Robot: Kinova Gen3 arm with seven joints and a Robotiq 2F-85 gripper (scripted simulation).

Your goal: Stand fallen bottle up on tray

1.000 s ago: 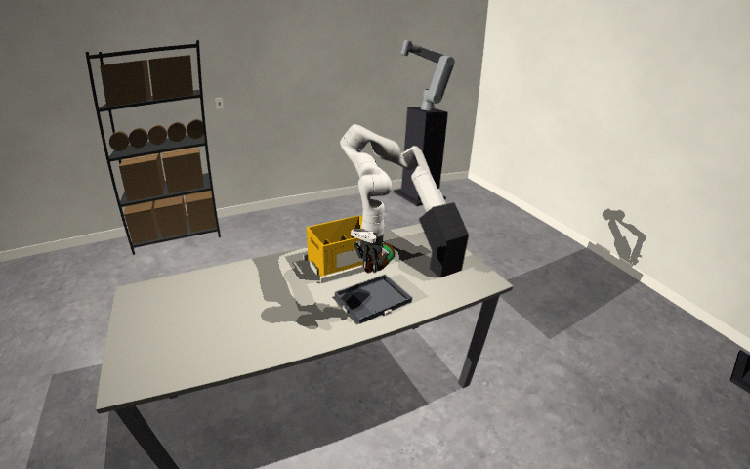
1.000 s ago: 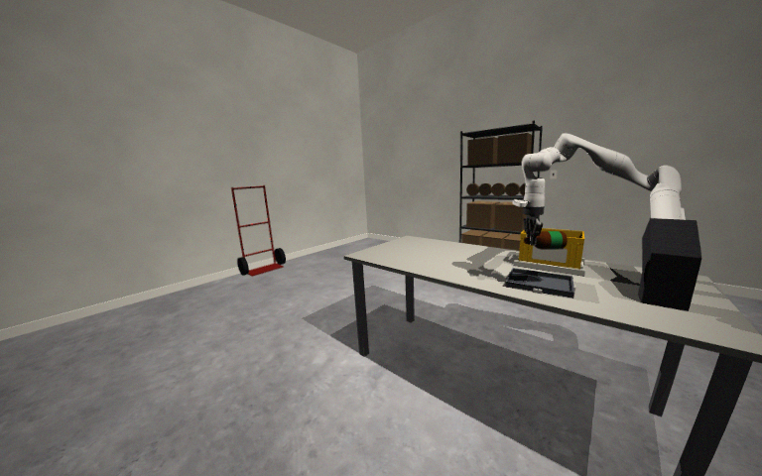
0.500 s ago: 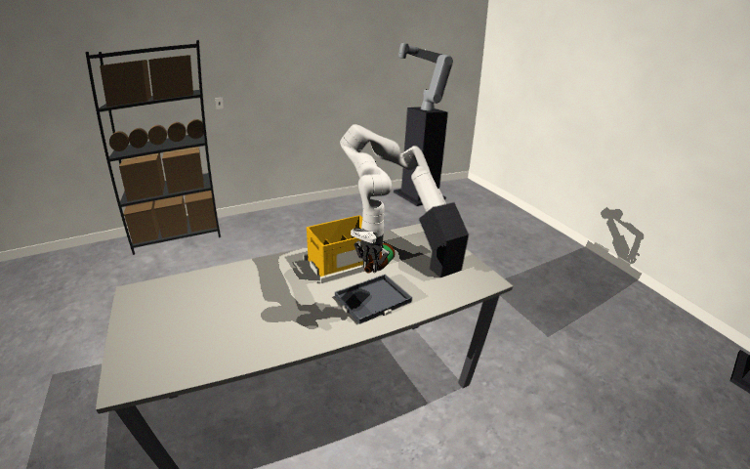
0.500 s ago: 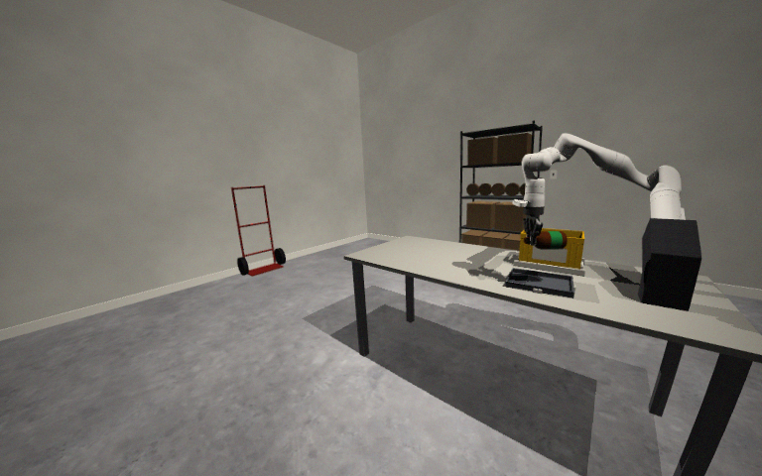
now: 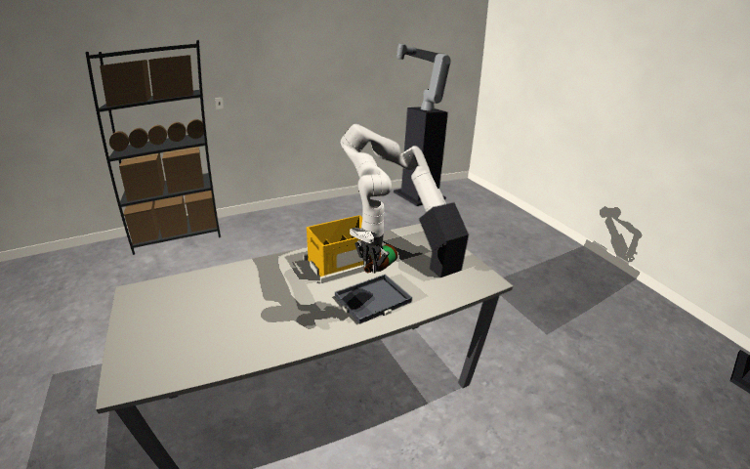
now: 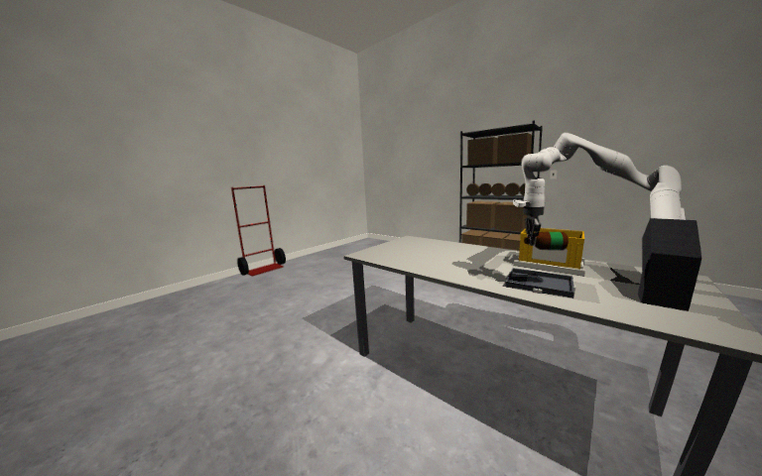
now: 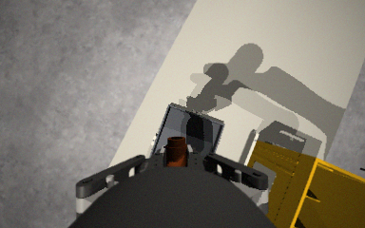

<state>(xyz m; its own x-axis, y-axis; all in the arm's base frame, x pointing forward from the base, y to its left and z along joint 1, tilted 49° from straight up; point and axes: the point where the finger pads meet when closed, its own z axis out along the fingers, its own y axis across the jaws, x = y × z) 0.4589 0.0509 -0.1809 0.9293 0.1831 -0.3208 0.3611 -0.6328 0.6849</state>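
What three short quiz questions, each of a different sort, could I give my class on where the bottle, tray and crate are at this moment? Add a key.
1. True or false: the bottle lies on the tray.
2. Multiple choice: the bottle is held A) upright, B) about level, C) upside down.
3. Fill in: the yellow ___ stands behind the tray in the exterior view.

Key
1. False. The gripper is shut on the bottle near its neck and holds it in the air above the table.
2. B.
3. crate.
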